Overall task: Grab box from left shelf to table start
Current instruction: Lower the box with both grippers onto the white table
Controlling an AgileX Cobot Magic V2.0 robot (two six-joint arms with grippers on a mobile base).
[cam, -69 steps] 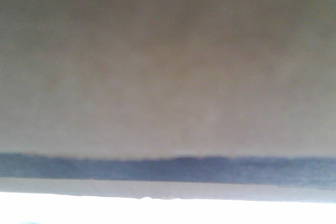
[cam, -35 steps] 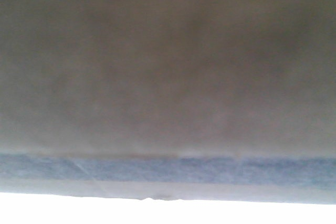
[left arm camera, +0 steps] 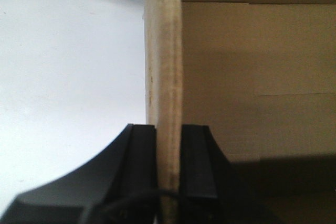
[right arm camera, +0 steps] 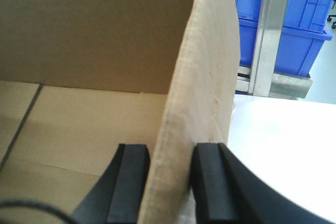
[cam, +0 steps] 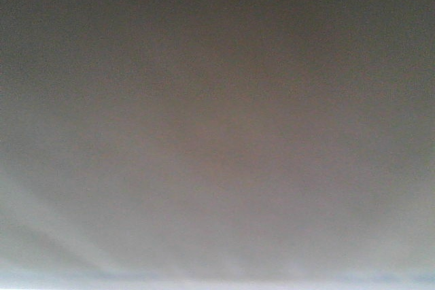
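Looks light and stiff but crushable: open, empty corrugated box, thin-walled. Best held as now, by opposite upright walls, pinched on the left by left gripper and on the right by right gripper, jaws closed on cardboard, white table just outside each wall. Against a second ago, no dark band or bright strip in front view; probably nearer the camera
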